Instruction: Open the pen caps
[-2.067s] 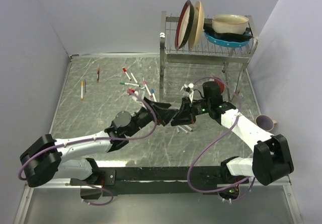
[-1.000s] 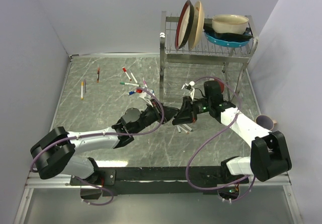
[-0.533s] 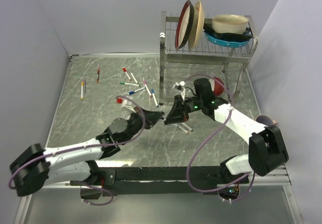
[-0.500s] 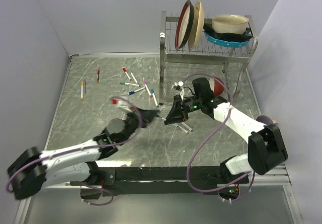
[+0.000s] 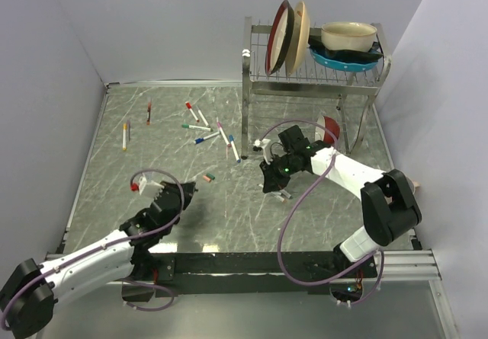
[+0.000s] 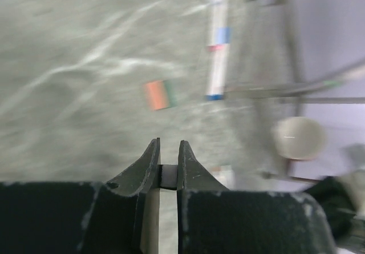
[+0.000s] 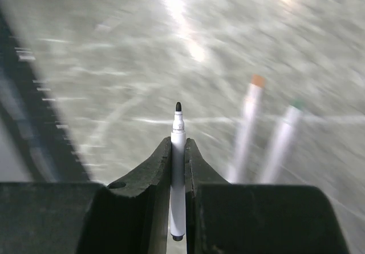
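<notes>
High rear camera overlooking the table, wrist cameras low, close over it

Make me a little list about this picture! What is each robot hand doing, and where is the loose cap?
right gripper: shut on a white pen, cap off, dark tip showing
left gripper: jaws close together, something pale in the gap, cannot tell what
loose cap: orange with a green end, lying on the table between the two grippers
other pens: scattered farther back
dish rack: back right, holding plates and bowls
</notes>
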Tool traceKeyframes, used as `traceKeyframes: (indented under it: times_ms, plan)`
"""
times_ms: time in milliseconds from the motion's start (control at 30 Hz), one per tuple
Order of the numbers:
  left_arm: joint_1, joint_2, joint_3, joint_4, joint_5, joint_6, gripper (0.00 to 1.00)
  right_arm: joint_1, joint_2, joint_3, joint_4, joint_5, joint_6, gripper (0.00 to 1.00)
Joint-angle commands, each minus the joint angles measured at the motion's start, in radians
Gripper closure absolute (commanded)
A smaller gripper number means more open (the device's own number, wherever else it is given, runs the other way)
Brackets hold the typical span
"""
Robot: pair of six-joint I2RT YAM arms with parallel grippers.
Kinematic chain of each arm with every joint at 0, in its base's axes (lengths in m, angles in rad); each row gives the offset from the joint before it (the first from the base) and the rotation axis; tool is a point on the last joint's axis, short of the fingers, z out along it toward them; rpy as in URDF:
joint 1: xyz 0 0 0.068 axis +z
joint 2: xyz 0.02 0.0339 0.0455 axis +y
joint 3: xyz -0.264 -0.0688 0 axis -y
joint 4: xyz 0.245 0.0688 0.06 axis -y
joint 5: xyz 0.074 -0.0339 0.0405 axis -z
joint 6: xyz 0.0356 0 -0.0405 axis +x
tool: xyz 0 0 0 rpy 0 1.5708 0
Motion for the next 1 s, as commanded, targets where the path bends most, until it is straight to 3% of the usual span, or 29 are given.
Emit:
traceKeyframes:
  times_ms: [0, 100, 467, 667, 967]
  plan:
    - [0.018, 0.047, -0.063, -0.093, 0.040, -0.149, 0.99, -0.001, 0.010, 0.020, -0.019, 0.245, -0.044, 1.00]
    - [0.041, 0.113, -0.058, -0.036, 0.070, -0.126, 0.99, -0.001, 0.067, 0.041, -0.031, 0.314, -0.039, 1.00]
    - [0.171, 0.387, 0.026, 0.111, 0.191, -0.004, 0.88, -0.001, 0.105, 0.053, -0.028, 0.334, -0.033, 0.93]
    - [0.206, 0.541, 0.126, 0.108, 0.266, 0.030, 0.81, -0.001, 0.112, 0.056, -0.034, 0.323, -0.033, 0.89]
    - [0.219, 0.573, 0.146, 0.122, 0.304, 0.044, 0.56, -0.001, 0.121, 0.067, -0.046, 0.308, -0.038, 0.80]
